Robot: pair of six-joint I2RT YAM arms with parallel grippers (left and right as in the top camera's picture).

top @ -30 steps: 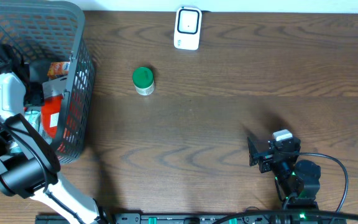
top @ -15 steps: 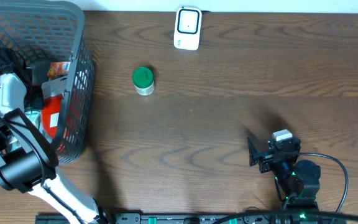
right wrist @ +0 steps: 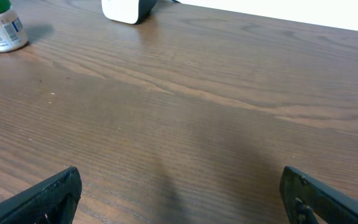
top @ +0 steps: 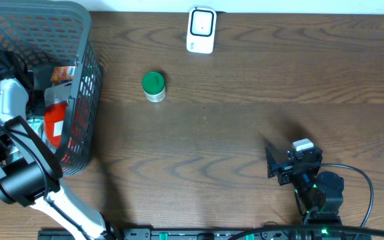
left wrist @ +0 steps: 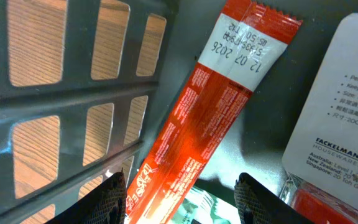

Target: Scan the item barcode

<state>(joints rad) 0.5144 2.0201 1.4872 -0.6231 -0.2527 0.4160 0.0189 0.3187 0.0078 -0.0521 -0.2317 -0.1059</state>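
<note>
Left hand (left wrist: 180, 198) sat half-wide astride red sachet (left wrist: 207, 112) in basket (left wrist: 73, 99); pick step, I judged. Next: pinch, lift, carry to scanner (top: 201, 30).

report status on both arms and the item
Left end effector open inside basket, fingers astride red sachet, no grip yet. Right end effector open over table. Basket wall close beside sachet.

1. The place looks like a mock shop checkout set up on a wood-grain table (top: 245, 107).
2. A grey plastic shopping basket (top: 85, 93) holds packaged goods, among them a red sachet (left wrist: 197, 118) with a printed date.
3. A white barcode scanner (top: 201, 29) sits at the table's far edge.
</note>
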